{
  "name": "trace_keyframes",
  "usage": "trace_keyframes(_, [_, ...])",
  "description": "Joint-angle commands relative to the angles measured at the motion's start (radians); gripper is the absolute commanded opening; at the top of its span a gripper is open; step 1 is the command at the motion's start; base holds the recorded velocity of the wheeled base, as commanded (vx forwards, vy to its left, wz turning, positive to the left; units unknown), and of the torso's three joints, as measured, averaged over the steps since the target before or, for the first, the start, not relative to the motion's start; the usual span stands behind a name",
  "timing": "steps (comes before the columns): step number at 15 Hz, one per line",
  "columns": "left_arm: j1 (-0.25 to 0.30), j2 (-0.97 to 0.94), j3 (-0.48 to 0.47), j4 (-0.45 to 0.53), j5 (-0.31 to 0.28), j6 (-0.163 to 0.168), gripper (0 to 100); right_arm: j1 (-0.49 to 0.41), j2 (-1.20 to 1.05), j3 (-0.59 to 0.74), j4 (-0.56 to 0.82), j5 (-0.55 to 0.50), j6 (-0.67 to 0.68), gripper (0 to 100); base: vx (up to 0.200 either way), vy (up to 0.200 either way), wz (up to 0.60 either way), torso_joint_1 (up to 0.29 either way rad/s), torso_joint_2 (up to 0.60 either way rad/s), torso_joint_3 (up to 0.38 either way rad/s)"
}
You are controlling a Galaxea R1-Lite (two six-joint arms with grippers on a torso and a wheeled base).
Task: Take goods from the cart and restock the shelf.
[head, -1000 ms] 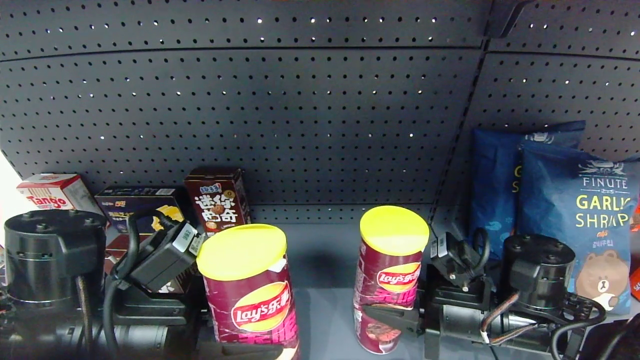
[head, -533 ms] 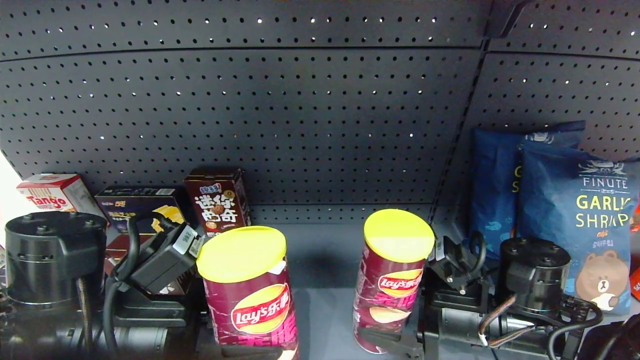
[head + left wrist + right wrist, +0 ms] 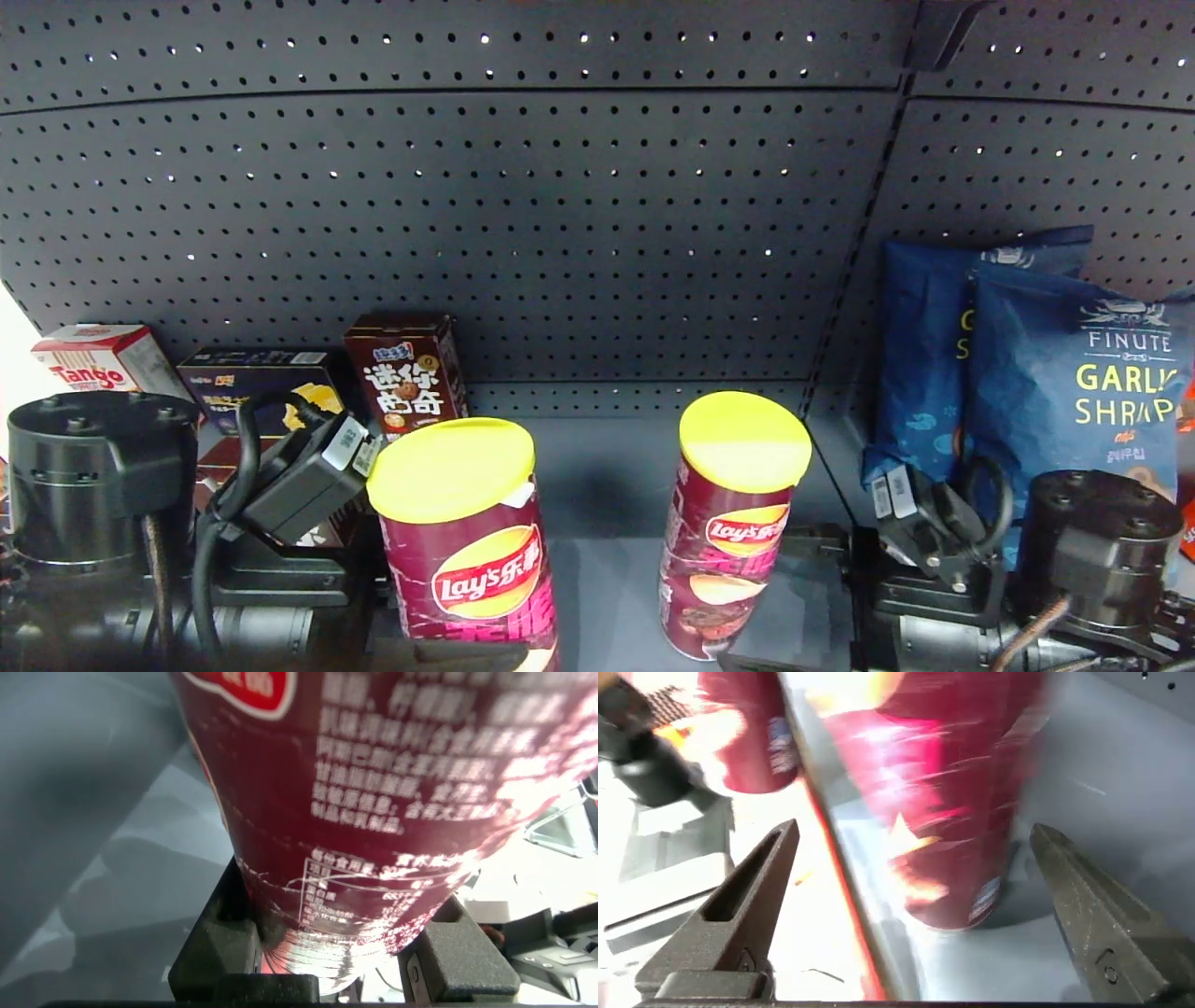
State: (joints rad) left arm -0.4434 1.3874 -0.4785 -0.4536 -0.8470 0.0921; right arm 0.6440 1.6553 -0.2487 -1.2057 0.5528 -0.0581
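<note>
Two maroon chip cans with yellow lids are in the head view. The left can (image 3: 462, 546) is at the shelf's front, with my left gripper (image 3: 341, 947) shut on its lower body; dark fingers (image 3: 224, 943) press both its sides. The right can (image 3: 733, 523) stands upright on the grey shelf (image 3: 607, 476). My right gripper (image 3: 794, 607) is beside it to the right, apart from it. In the right wrist view that gripper (image 3: 913, 831) is open, with the can (image 3: 952, 812) ahead of its spread fingers (image 3: 738, 915).
At the back left of the shelf stand a red-and-white wafer box (image 3: 103, 359), a dark box (image 3: 261, 383) and a brown cookie box (image 3: 406, 373). Blue snack bags (image 3: 1074, 373) fill the right side. A pegboard wall (image 3: 560, 233) closes the back. Free shelf lies between and behind the cans.
My right gripper has let go of the right can and drawn back to the right. That can now stands alone on the shelf. The left arm and its can have not moved.
</note>
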Motion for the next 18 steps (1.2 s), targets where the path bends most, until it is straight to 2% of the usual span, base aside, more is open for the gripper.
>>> trace_keyframes(1, [0.000, 0.012, -0.022, -0.002, 0.016, 0.000, 0, 0.000, -0.173, 0.068, 0.011, -0.002, 0.047, 100, 0.000, 0.000, 0.00, 0.000, 0.00, 0.000])
trace_keyframes(6, [0.002, 0.045, -0.068, -0.050, 0.074, 0.000, 0, -0.014, -0.319, 0.117, 0.064, -0.039, 0.049, 100, 0.000, 0.000, 0.00, 0.000, 0.00, 0.000])
trace_keyframes(7, [0.000, 0.042, -0.071, -0.050, 0.091, 0.000, 0, -0.014, -0.381, 0.083, 0.160, -0.040, 0.049, 100, 0.000, 0.000, 0.00, 0.000, 0.00, 0.000])
trace_keyframes(9, [0.002, 0.041, -0.074, -0.048, 0.091, -0.003, 0, 0.000, -0.554, -0.052, 0.517, -0.099, 0.043, 100, 0.000, 0.000, 0.00, 0.000, 0.00, 0.000])
trace_keyframes(11, [0.003, 0.045, -0.104, -0.043, 0.092, -0.005, 0, 0.023, -0.658, -0.161, 0.750, -0.155, 0.043, 100, 0.000, 0.000, 0.00, 0.000, 0.00, 0.000])
trace_keyframes(13, [0.002, 0.062, -0.137, -0.043, 0.092, -0.002, 0, 0.025, -0.697, -0.179, 0.799, -0.169, 0.044, 100, 0.000, 0.000, 0.00, 0.000, 0.00, 0.000])
trace_keyframes(14, [-0.005, 0.091, -0.170, -0.050, 0.114, 0.000, 0, 0.026, -0.720, -0.162, 0.799, -0.197, 0.044, 100, 0.000, 0.000, 0.00, 0.000, 0.00, 0.000])
trace_keyframes(15, [-0.006, 0.099, -0.192, -0.050, 0.131, 0.017, 0, 0.029, -0.729, -0.153, 0.799, -0.206, 0.044, 100, 0.000, 0.000, 0.00, 0.000, 0.00, 0.000])
trace_keyframes(16, [-0.005, 0.120, -0.210, -0.048, 0.148, 0.064, 0, 0.028, -0.732, -0.149, 0.796, -0.206, 0.049, 100, 0.000, 0.000, 0.00, 0.000, 0.00, 0.000])
trace_keyframes(18, [0.000, 0.139, -0.229, -0.039, 0.157, 0.100, 0, 0.029, -0.733, -0.129, 0.793, -0.206, 0.050, 100, 0.000, 0.000, 0.00, 0.000, 0.00, 0.000])
